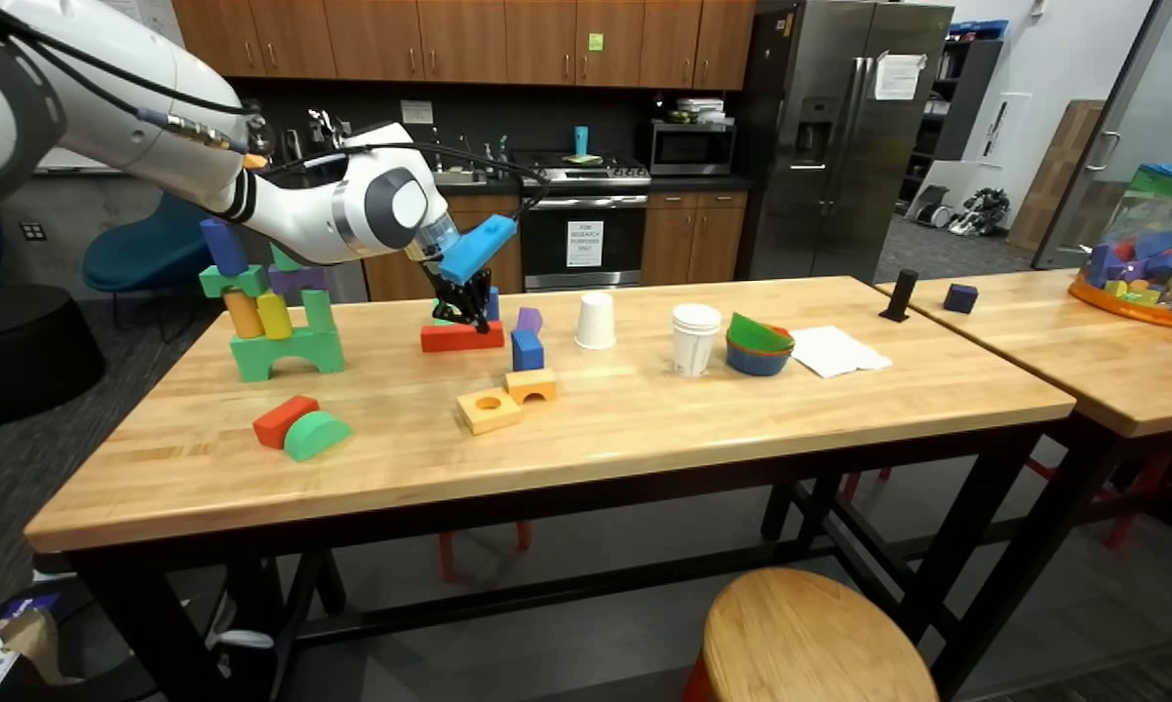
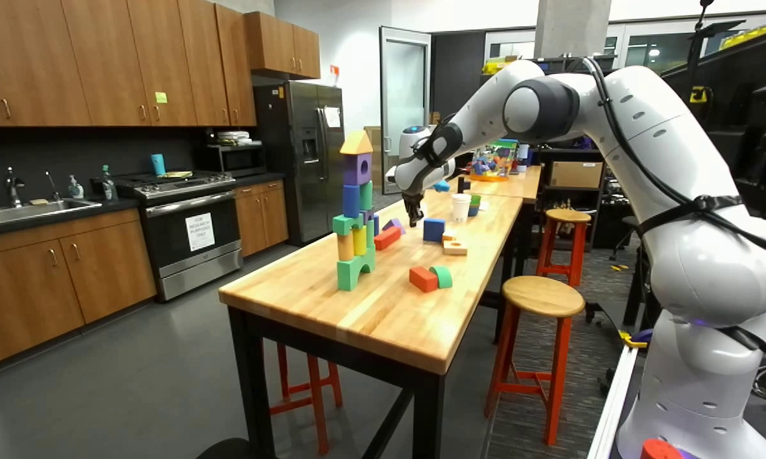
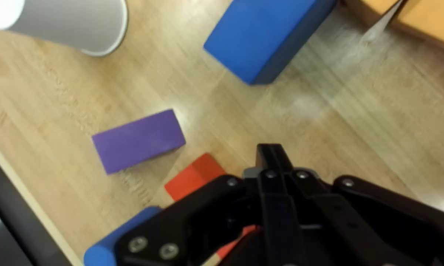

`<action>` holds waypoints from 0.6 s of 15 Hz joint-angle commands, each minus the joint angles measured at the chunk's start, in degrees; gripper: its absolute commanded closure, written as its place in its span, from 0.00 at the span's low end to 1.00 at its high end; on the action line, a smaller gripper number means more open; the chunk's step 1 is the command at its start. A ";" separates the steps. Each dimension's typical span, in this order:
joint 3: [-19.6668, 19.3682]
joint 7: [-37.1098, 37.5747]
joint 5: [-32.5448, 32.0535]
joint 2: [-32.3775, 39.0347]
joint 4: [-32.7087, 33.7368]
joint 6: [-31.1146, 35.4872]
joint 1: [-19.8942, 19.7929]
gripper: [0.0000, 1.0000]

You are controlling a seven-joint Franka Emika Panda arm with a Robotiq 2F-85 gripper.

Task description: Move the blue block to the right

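Observation:
The blue block (image 1: 527, 350) stands on the wooden table, just behind the yellow arch block; it also shows in an exterior view (image 2: 433, 230) and at the top of the wrist view (image 3: 260, 35). My gripper (image 1: 482, 325) is above the table near the long red block, to the left of the blue block in that view. It also shows in an exterior view (image 2: 413, 222). In the wrist view the black fingertips (image 3: 272, 151) meet with nothing between them. They are apart from the blue block, which lies beyond them.
Around it are a long red block (image 1: 462, 337), a purple block (image 3: 139, 141), a blue cylinder (image 3: 122, 232) and yellow blocks (image 1: 488, 410). An upturned white cup (image 1: 596, 322), stacked cups (image 1: 693, 341) and bowls (image 1: 757, 356) stand further right. A tall block tower (image 2: 356, 223) stands at the table's other end.

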 commanded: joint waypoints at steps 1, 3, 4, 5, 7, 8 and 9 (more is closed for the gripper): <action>2.01 -1.79 -1.14 -3.06 -3.55 2.86 0.35 1.00; 2.35 -2.19 -1.09 -2.82 -3.32 2.66 0.47 1.00; 2.40 -2.56 -1.02 -2.53 -3.14 2.61 0.34 1.00; 2.58 -3.15 -0.73 -2.29 -2.93 2.23 0.04 1.00; 2.67 -4.14 -0.28 -1.65 -2.35 1.60 -0.60 1.00; 2.69 -4.67 -0.09 -1.29 -2.04 1.53 -0.97 1.00; 2.79 -5.20 0.09 -1.04 -1.82 1.68 -1.35 1.00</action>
